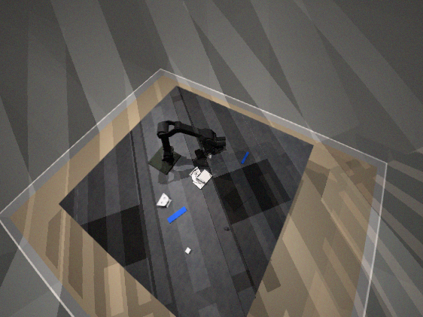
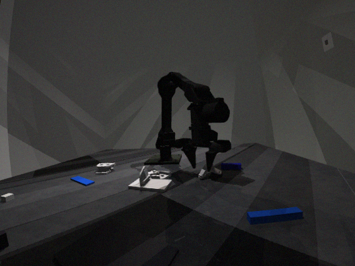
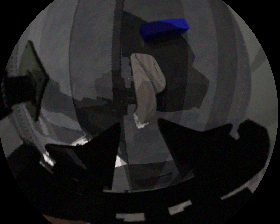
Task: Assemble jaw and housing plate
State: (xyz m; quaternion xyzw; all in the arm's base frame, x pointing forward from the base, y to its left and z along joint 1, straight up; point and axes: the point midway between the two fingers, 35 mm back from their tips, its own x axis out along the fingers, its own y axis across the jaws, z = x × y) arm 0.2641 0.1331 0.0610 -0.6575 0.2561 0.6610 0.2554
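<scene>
The loose pale jaw (image 2: pixel 216 171) (image 3: pixel 146 82) lies on the table under my gripper (image 2: pixel 201 169) (image 3: pixel 139 123). The gripper is open, with its fingertips low around the jaw's narrow light end; that end shows between the tips in the wrist view, and I see no grip on it. The white base plate (image 1: pixel 204 176) (image 2: pixel 155 186) lies flat beside the gripper. A grey piece (image 2: pixel 144 175) stands tilted up on it, by white parts whose pins and teeth are too small to read. A separate white raised part (image 1: pixel 168 202) (image 2: pixel 105 165), which looks like the housing plate, stands apart on the table.
Blue bars lie around: one (image 2: pixel 231 165) (image 3: pixel 164 30) close behind the loose jaw, one (image 1: pixel 244 157) (image 2: pixel 275 215) farther off, and a flat one (image 1: pixel 177 214) (image 2: pixel 82 180) near the housing plate. A small white block (image 1: pixel 187 250) (image 2: pixel 7 197) lies farther away.
</scene>
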